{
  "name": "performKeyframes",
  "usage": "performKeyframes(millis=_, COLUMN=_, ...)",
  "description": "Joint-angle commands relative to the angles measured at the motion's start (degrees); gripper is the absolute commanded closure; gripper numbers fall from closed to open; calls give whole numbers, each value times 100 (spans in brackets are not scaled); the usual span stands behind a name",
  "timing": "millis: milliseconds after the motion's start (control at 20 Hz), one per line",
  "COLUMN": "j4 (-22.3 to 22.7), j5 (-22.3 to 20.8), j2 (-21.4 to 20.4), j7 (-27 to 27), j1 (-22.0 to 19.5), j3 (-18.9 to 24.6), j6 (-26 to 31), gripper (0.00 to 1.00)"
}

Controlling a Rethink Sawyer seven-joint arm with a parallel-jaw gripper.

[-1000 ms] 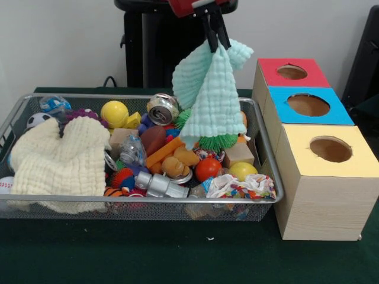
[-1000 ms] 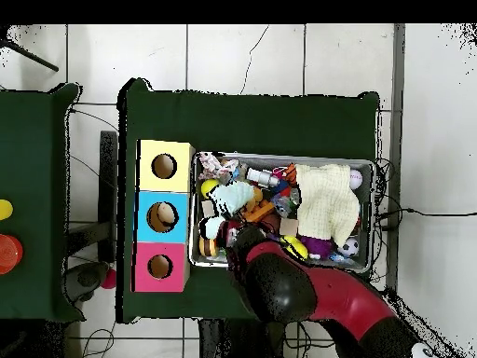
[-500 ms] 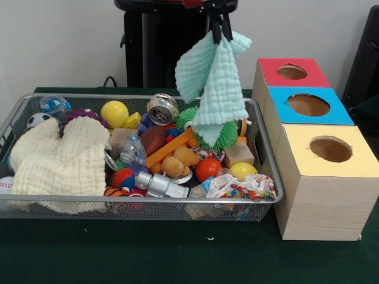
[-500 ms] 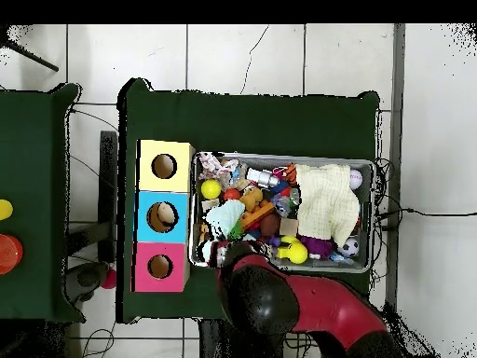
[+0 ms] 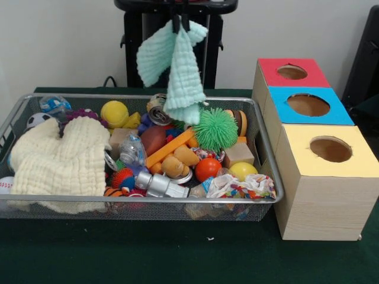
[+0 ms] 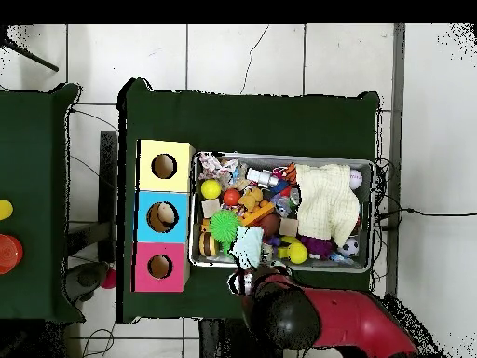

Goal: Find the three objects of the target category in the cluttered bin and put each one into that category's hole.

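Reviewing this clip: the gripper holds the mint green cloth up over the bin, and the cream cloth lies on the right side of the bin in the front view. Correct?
Not quite. In the front view the cream cloth lies on the left side of the bin, not the right. The rest holds: the gripper holds the mint green cloth up over the bin.

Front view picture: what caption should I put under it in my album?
Gripper dangles a mint cloth above the toy-filled bin.

The gripper (image 5: 180, 22) shows only its dark fingers (image 5: 176, 23) in the front view, the arm cut off by the top edge, while the hanging mint cloth (image 5: 177, 71) hides part of the silver can (image 5: 155, 111), and the cream cloth (image 5: 59, 161) covers toys beneath.
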Motion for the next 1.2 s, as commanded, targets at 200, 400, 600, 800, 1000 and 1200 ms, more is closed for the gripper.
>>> performKeyframes(millis=200, j4=-785, j5=-1250, j2=280, j7=-749, j1=-727, j3=-51, j6=371, gripper=100)
performKeyframes(millis=400, j4=-962, j5=-1763, j2=314, j7=-983, j1=-849, j3=116, j6=395, gripper=100)
performKeyframes(millis=600, j4=-1053, j5=-1923, j2=365, j7=-1126, j1=-1039, j3=275, j6=480, gripper=100)
performKeyframes(millis=800, j4=-1072, j5=-1983, j2=424, j7=-1300, j1=-1296, j3=486, j6=469, gripper=100)
performKeyframes(millis=1000, j4=-1118, j5=-2156, j2=509, j7=-1390, j1=-1456, j3=628, j6=440, gripper=100)
performKeyframes(millis=1200, j4=-1105, j5=-2437, j2=710, j7=-1079, j1=-1503, j3=524, j6=167, gripper=100)
